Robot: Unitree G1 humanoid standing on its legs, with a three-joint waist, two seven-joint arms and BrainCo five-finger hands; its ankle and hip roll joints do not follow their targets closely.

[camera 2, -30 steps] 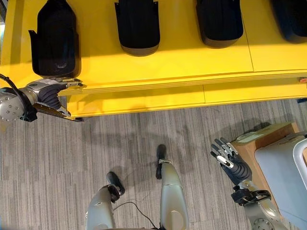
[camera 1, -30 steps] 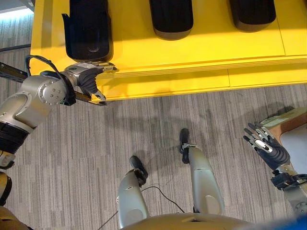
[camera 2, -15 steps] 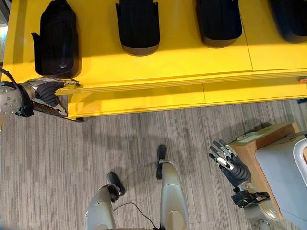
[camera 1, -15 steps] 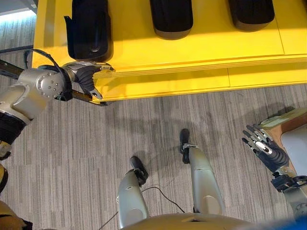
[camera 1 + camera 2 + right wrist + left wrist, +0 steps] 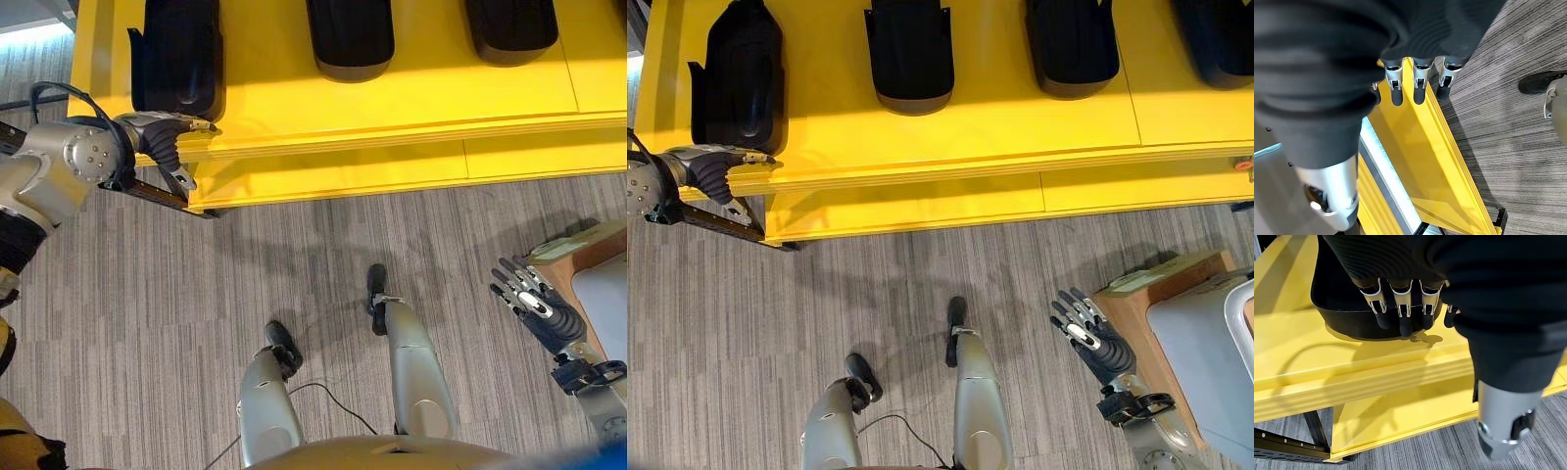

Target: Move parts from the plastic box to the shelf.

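Observation:
Several black moulded parts lie in a row on the yellow shelf (image 5: 392,108); the leftmost part (image 5: 176,59) is at the shelf's left end, with three more (image 5: 350,34) (image 5: 509,24) to its right. My left hand (image 5: 165,145) hovers at the shelf's front edge just below that leftmost part (image 5: 1342,308), its fingers (image 5: 1400,308) relaxed and empty. My right hand (image 5: 1087,338) is open with fingers spread over the floor, beside the grey plastic box (image 5: 1205,352) at the far right. The box's inside is hidden.
The plastic box rests on a brown crate (image 5: 1141,304) at the right edge. A dark metal brace (image 5: 157,196) runs under the shelf's left end. Grey carpet (image 5: 196,294) lies between the shelf and the box. The right wrist view looks along the yellow shelf (image 5: 1420,142).
My left hand has moved forward and to the left at the shelf's front edge, toward the leftmost part. My right hand has shifted slightly left and lower, still open.

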